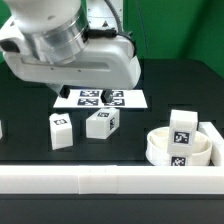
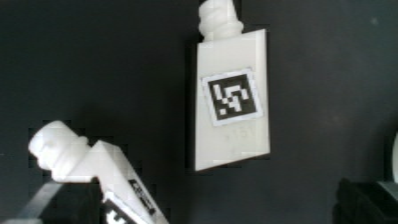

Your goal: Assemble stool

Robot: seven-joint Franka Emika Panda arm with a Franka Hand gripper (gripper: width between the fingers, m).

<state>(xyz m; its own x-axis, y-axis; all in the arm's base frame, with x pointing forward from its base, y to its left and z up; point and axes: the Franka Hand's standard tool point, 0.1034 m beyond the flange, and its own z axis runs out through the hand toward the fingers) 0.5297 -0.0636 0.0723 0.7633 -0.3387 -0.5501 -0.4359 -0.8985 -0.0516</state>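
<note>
Gripper [image 1: 62, 91] hangs over the table [image 1: 25, 150] by the marker board's [image 1: 100, 98] corner, jaws spread wide, nothing between them in the wrist view. I judge this a free approach pose before the next part is picked. Rail [image 1: 110, 178] runs along the near edge, likely a fence to brace parts against. The marker board lies flat behind the parts and carries only tags. Seat [image 1: 180, 150] sits at the exterior view's right, just inside the rail, rim up and seemingly hollow, probably so legs can enter from above. Right leg [image 1: 183, 124] stands upright in the seat. Middle leg [image 1: 102, 123] and left leg [image 1: 61, 131] stand apart on open table, tags showing, with room around each for the jaws. 2 legs are loose and one is fitted.
</note>
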